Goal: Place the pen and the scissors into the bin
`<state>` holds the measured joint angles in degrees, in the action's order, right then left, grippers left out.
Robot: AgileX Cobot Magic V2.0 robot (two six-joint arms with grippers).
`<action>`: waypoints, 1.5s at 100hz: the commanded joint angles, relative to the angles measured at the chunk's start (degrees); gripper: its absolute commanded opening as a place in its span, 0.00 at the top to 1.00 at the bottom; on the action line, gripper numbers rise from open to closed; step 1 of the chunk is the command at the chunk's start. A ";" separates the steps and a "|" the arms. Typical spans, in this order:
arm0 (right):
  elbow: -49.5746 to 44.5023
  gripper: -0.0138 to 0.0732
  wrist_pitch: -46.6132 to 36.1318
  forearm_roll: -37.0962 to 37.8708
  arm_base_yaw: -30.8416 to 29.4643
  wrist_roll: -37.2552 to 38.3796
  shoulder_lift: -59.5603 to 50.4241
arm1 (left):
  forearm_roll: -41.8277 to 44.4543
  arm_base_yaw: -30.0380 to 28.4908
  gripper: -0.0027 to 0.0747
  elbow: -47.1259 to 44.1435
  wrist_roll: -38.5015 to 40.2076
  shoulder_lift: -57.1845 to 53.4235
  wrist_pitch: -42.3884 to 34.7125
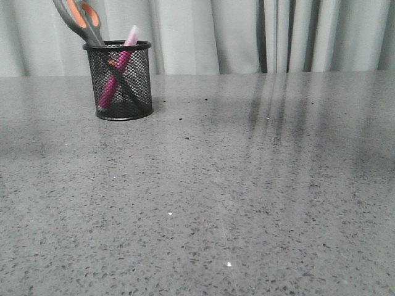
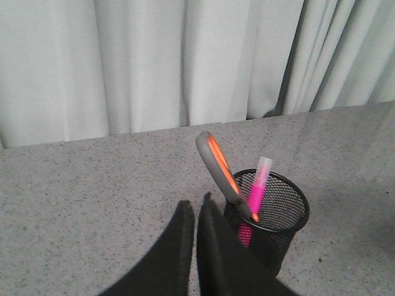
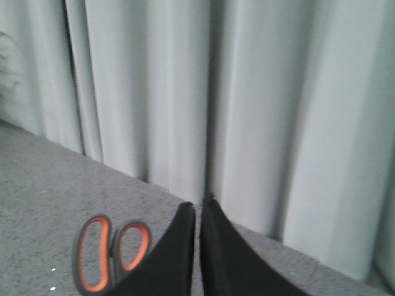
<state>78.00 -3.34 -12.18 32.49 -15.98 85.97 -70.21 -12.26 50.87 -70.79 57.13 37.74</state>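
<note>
The black mesh bin (image 1: 139, 86) stands on the grey table at the far left. The scissors (image 1: 81, 17) stand in it, blades down, grey-and-orange handles sticking out over the rim. The pink pen (image 1: 118, 69) leans inside, its whitish cap above the rim. In the left wrist view my left gripper (image 2: 196, 205) is shut and empty, well short of and above the bin (image 2: 297, 221), the scissors (image 2: 220, 170) and the pen (image 2: 258, 189). My right gripper (image 3: 199, 206) is shut and empty, with the scissors' handles (image 3: 99, 253) below it. Neither gripper shows in the front view.
A pale pleated curtain (image 1: 247, 34) hangs along the table's far edge. The speckled grey tabletop (image 1: 234, 197) stretches in front of and to the right of the bin.
</note>
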 commanded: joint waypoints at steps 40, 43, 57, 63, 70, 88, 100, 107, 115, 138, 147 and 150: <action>-35.13 0.92 -12.82 2.98 -17.27 -0.95 -35.91 | -3.72 0.01 0.99 -12.77 -11.65 -17.15 -19.04; -37.40 0.92 -12.55 2.98 -17.89 -0.95 -37.74 | -3.86 0.13 0.99 -14.28 -11.65 -18.48 -19.62; -48.73 0.92 -12.26 2.98 -19.65 -0.95 -47.52 | -9.16 1.69 0.99 -22.01 -16.96 -25.18 -20.86; -53.46 0.92 -12.26 2.98 -20.05 -0.95 -52.17 | -12.46 2.61 0.99 -24.95 -19.58 -28.25 -21.43; -58.29 0.92 -12.26 2.98 -20.17 -0.95 -57.35 | -14.10 3.51 0.99 -28.36 -20.37 -31.74 -22.28; -66.74 0.92 -12.37 2.73 -20.17 -0.95 -68.47 | -15.77 4.27 0.99 -34.74 -20.37 -40.57 -23.66; -69.04 0.92 -12.15 2.73 -20.17 -0.95 -72.69 | -18.50 4.27 0.99 -37.09 -20.37 -44.35 -23.79; -69.56 0.92 -11.85 2.73 -20.17 -0.95 -73.96 | -19.51 4.27 0.99 -37.97 -20.37 -45.46 -23.79; -69.56 0.92 -11.58 2.73 -20.17 -0.95 -74.21 | -19.59 4.27 0.99 -38.40 -20.37 -45.57 -23.79; -69.56 0.92 -11.58 2.73 -20.17 -0.95 -74.21 | -21.51 4.27 0.99 -38.40 -20.37 -45.57 -23.29; -69.56 0.92 -11.58 2.73 -20.17 -0.95 -74.21 | -21.51 4.27 0.99 -38.40 -20.37 -45.57 -23.29; -69.56 0.92 -11.58 2.73 -20.17 -0.95 -74.21 | -21.51 4.27 0.99 -38.40 -20.37 -45.57 -23.29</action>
<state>6.89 -10.72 -9.87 12.80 -16.44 11.31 -89.86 -8.46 10.97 -91.00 11.02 14.02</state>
